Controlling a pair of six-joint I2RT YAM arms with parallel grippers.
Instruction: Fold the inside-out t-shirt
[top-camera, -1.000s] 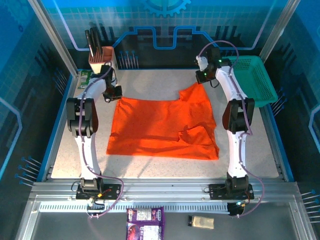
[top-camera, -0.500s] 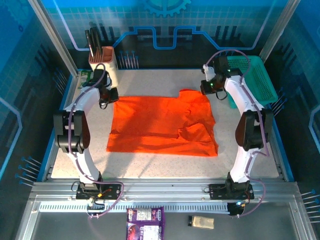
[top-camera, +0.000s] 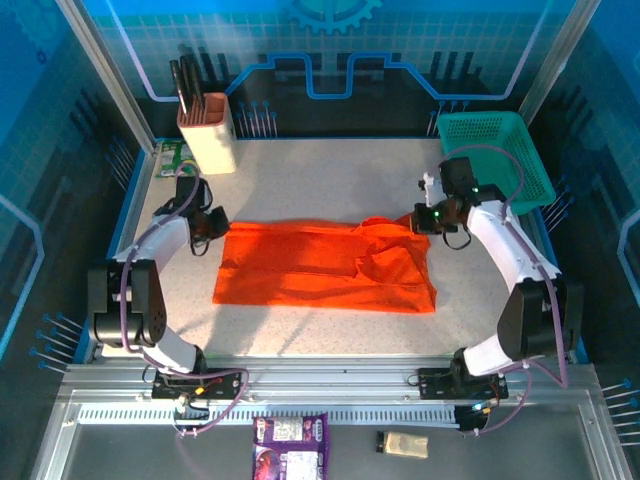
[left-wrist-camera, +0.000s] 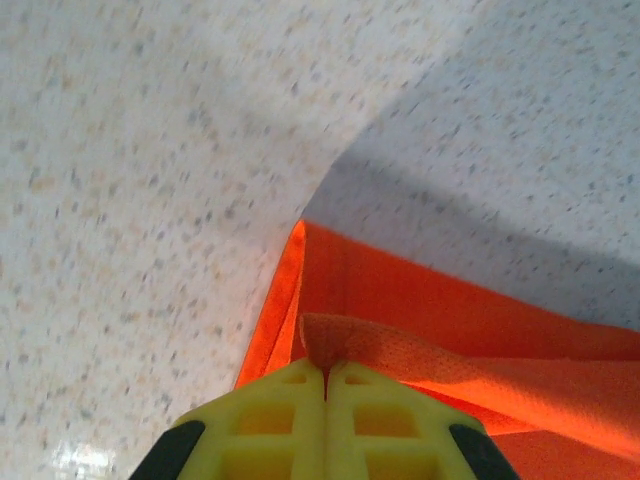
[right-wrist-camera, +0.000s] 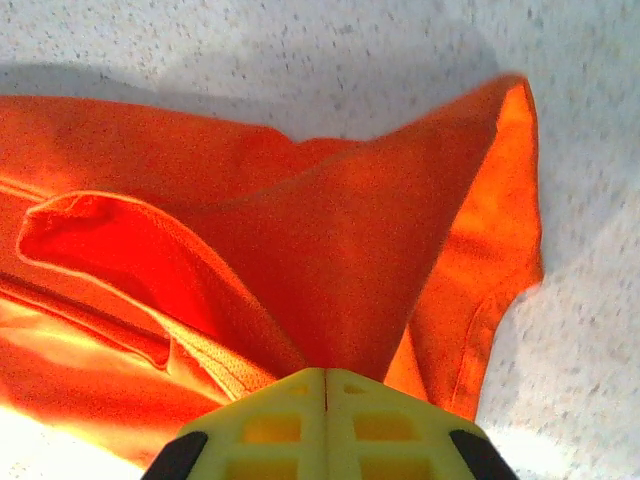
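At far corners of t-shirt (top-camera: 320, 270): left gripper (top-camera: 213, 230), right gripper (top-camera: 420, 222) pinched closed on cloth, likely to fold far edge nearward.

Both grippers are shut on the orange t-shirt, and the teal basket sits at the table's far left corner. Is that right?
Not quite. The teal basket sits at the far right corner of the table, as the top external view shows. The rest holds: the left gripper and the right gripper are each shut on the orange t-shirt.
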